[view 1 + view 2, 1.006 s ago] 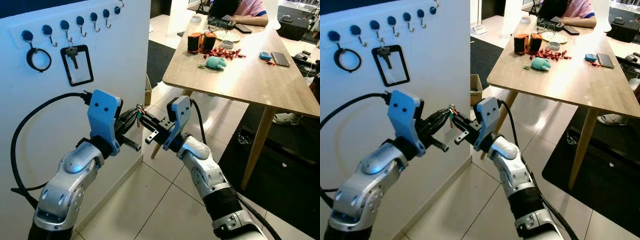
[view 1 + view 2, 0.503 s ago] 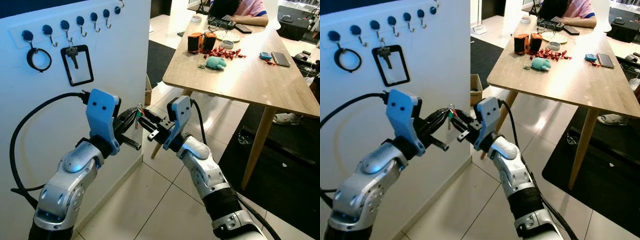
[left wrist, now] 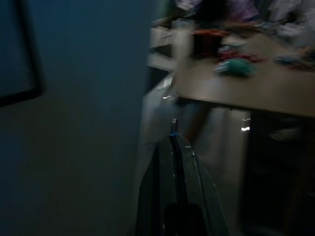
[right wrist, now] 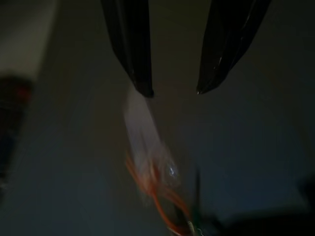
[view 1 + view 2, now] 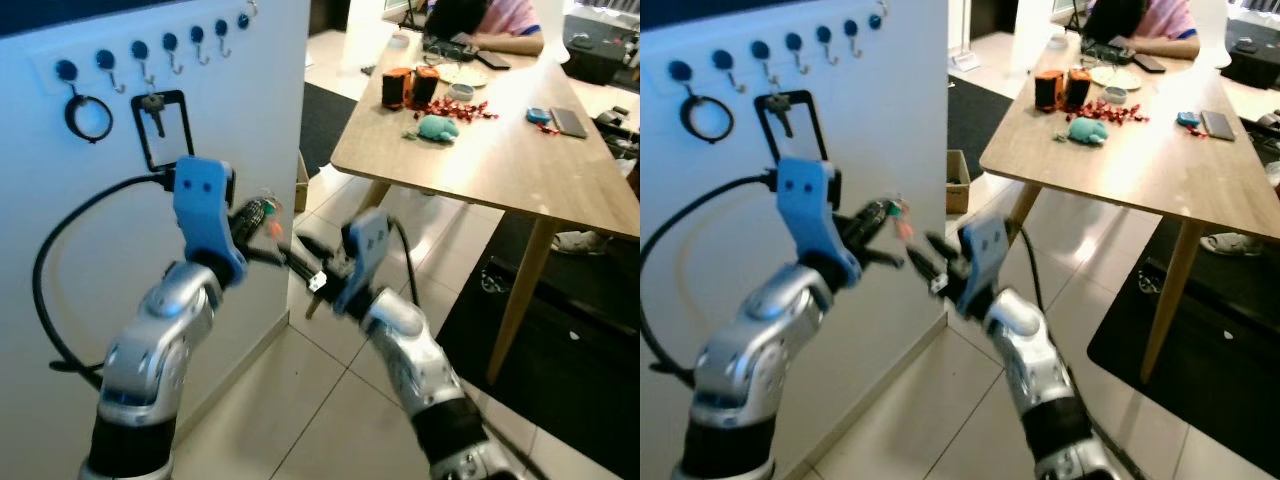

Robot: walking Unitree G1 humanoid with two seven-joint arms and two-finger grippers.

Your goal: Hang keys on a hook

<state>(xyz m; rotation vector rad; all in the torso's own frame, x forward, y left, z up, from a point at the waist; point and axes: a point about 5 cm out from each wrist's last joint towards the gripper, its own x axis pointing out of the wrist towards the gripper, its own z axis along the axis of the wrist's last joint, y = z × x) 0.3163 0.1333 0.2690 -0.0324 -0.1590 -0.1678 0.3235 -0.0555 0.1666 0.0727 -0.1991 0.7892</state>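
The left gripper [image 5: 262,212] is raised before the white wall panel [image 5: 110,260], its two black fingers pressed together on the keys [image 5: 270,215], a small blurred bunch with an orange tag hanging at the fingertips; the right gripper [image 4: 172,91] sits just beside and below them with its two fingers spread apart, gripping nothing. On the panel a row of seven hooks [image 5: 144,65] runs upward to the right; one carries a black ring [image 5: 88,116] and another a black rectangular loop with a key [image 5: 164,125], while a wooden table [image 5: 520,165] stands well apart on the right with a person [image 5: 490,18] seated at its far end.
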